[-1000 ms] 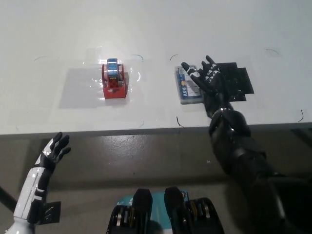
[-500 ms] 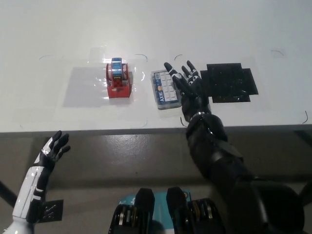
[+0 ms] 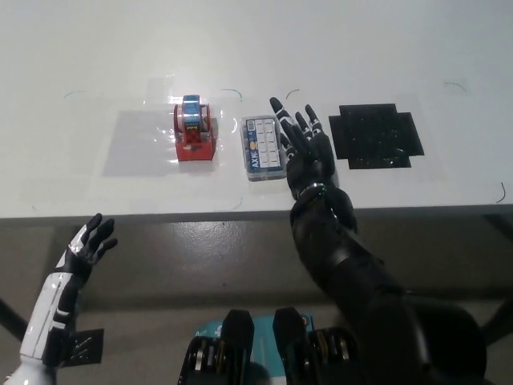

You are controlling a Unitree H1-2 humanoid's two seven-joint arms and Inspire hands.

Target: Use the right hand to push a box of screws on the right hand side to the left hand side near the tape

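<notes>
The box of screws point(image 3: 263, 147), clear plastic with a blue-and-white label, lies flat on the white table a short gap right of the red tape dispenser point(image 3: 194, 133). My black right hand point(image 3: 302, 146) is open, fingers spread, pressed flat against the box's right side. My white left hand point(image 3: 84, 250) hangs open below the table edge at the lower left, holding nothing.
A black mat point(image 3: 375, 135) lies on the table right of my right hand. The table's front edge point(image 3: 160, 215) runs across the picture below the objects. Thin pen marks outline zones on the table top.
My right hand has slid the box of screws leftward, off the black mat's side and close to the tape dispenser. The left hand has stayed put.
</notes>
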